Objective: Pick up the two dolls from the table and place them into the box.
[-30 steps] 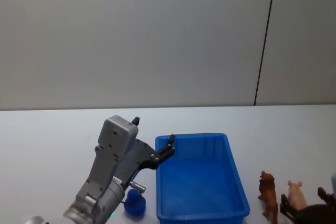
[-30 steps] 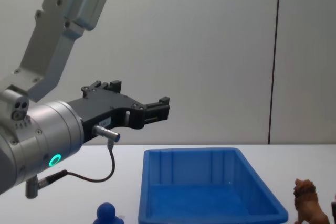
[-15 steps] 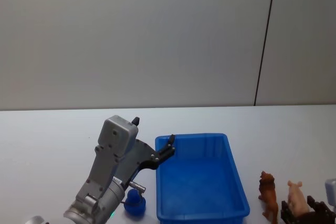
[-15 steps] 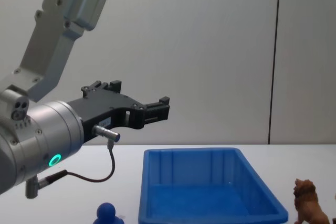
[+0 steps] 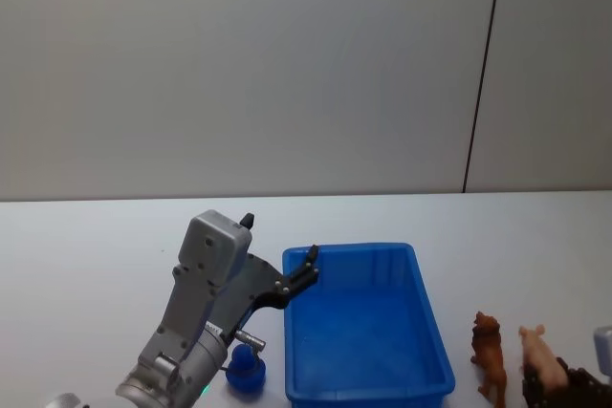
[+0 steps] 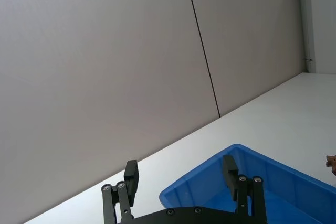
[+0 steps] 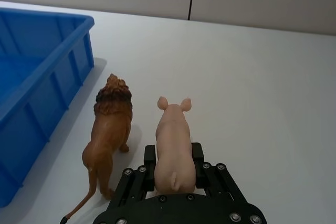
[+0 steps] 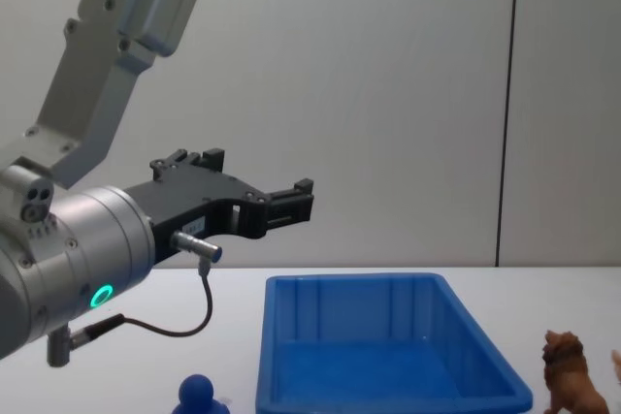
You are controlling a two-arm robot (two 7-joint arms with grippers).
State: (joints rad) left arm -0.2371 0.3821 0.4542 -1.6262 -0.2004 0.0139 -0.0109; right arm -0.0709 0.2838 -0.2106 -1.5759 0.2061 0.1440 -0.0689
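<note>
While low over the smooth white table (image 7: 262,77), has the right gripper (image 7: 173,153) closed narrow on the pink pig (image 7: 173,135), matte black fingers (image 7: 150,156) pressed to both flanks at the hindquarters. Between those fingers and reaching out ahead of them, a smooth, rounded body of pale pink moulded material, two small upright ears, head pointing away from the palm. Just beside the pig, outside one finger, a brown lion (image 7: 110,124): glossy tan hide, darker rough-textured mane, thin tail with a dark tuft trailing back toward the gripper, facing the same way as the pig and parted from it by a narrow gap. Beyond the lion, farther from the right gripper, the box (image 7: 47,82): bright blue plastic, rectangular, sloping ribbed walls under a thick rim, far larger than either toy. Has the left gripper (image 8: 296,203) raised well above the table on the box's other side, flat angular black fingers spread wide, the box's blue rim below and just ahead of it. Below and behind that left gripper, a dark blue round-headed figure (image 5: 244,373) on the table, just outside the box wall.
</note>
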